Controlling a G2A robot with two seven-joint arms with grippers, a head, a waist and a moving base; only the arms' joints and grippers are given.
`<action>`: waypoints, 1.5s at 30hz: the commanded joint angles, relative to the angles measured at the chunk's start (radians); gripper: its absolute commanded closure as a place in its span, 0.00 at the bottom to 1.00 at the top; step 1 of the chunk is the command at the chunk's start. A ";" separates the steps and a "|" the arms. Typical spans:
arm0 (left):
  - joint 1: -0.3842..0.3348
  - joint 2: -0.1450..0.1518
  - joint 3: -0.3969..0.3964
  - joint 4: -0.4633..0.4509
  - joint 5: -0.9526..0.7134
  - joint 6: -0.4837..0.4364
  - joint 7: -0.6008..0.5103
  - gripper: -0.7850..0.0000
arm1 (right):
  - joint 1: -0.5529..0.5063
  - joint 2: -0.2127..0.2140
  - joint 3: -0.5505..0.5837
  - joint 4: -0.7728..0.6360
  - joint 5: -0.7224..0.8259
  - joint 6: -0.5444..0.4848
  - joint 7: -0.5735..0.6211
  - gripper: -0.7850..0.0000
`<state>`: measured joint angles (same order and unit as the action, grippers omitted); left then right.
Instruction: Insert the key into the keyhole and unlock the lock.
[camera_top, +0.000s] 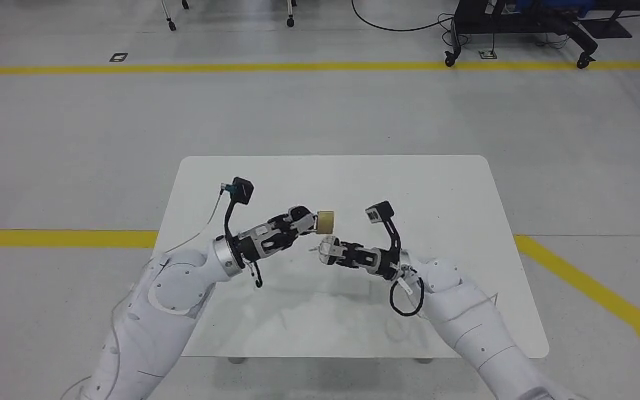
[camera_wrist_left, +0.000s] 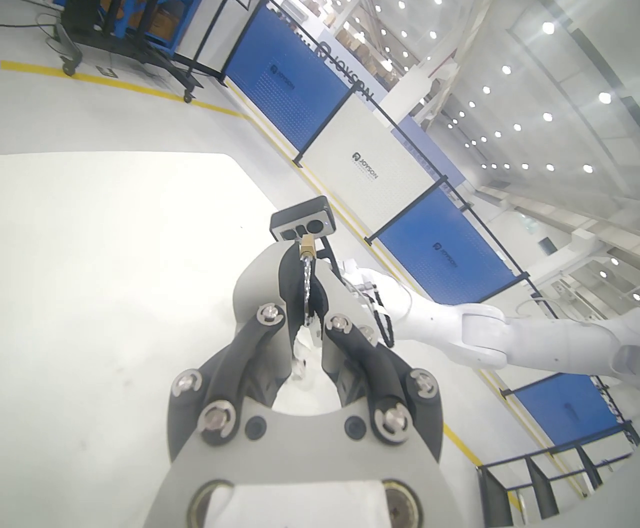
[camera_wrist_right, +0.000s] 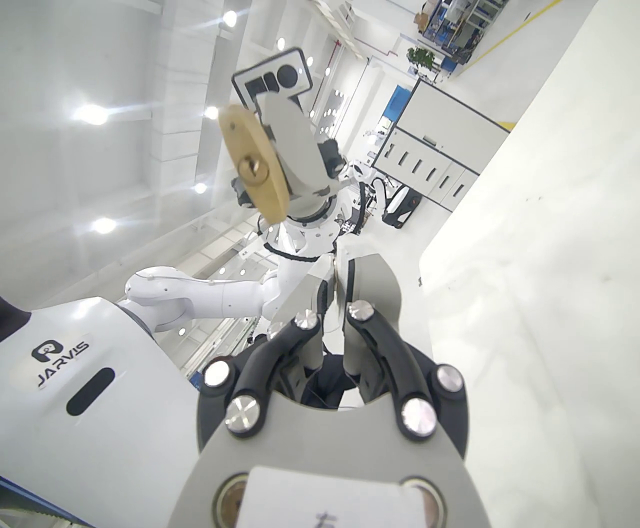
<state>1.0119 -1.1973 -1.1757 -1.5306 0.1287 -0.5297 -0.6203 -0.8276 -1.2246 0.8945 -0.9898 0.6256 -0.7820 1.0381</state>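
My left gripper (camera_top: 306, 222) hangs above the middle of the white table (camera_top: 450, 190), shut on the shackle (camera_wrist_left: 306, 287) of a brass padlock (camera_top: 325, 220). The lock's body (camera_wrist_left: 306, 246) pokes out past the fingertips. In the right wrist view the padlock's underside (camera_wrist_right: 255, 165) faces the camera, its keyhole (camera_wrist_right: 248, 168) showing. My right gripper (camera_top: 326, 250) sits just below and in front of the lock, a short gap away. It is shut on a thin key (camera_wrist_right: 334, 274), seen edge-on between the fingers.
Both arms meet over the table's centre. A yellow floor line (camera_top: 80, 238) runs past the table on both sides. Wheeled carts (camera_top: 520, 30) stand far off at the back right.
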 joint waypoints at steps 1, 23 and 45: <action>-0.003 0.003 -0.007 0.005 -0.004 0.000 -0.017 1.00 | 0.001 -0.001 0.001 0.001 0.013 0.000 0.000 1.00; 0.029 0.006 0.034 -0.048 0.257 -0.031 0.089 1.00 | 0.012 -0.003 0.018 0.028 0.132 0.076 0.076 1.00; 0.084 0.012 0.006 -0.091 0.451 0.008 0.267 1.00 | -0.025 0.012 0.118 -0.016 0.310 0.119 0.119 1.00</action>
<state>1.0875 -1.1858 -1.1674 -1.6151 0.5647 -0.5199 -0.3716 -0.8477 -1.2135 0.9978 -1.0075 0.8964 -0.6704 1.1500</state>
